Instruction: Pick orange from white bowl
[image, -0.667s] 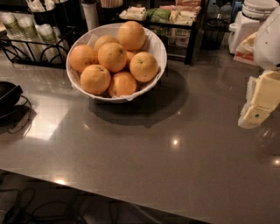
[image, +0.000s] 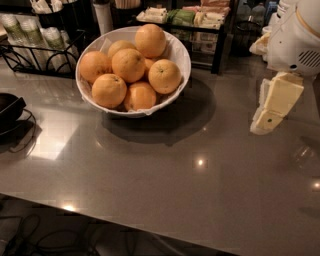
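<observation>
The white bowl (image: 181, 54) stands on the grey counter at the upper left of the middle, lined with thin white paper. It holds several oranges piled together; the topmost orange (image: 150, 40) sits at the back, and another orange (image: 164, 76) lies at the right side, nearest the arm. My gripper (image: 272, 109), cream-coloured, hangs below the white arm (image: 295, 40) at the right edge, well above the counter. It is well to the right of the bowl, apart from it, and holds nothing that I can see.
A black pan (image: 9, 111) sits at the left edge of the counter. A black wire rack with cups (image: 30, 40) stands behind it. A black shelf with packets (image: 195, 20) stands behind the bowl. The counter's front edge (image: 150, 227) runs along the bottom.
My gripper and arm have shifted a little to the left, toward the bowl. The bowl and oranges have not moved.
</observation>
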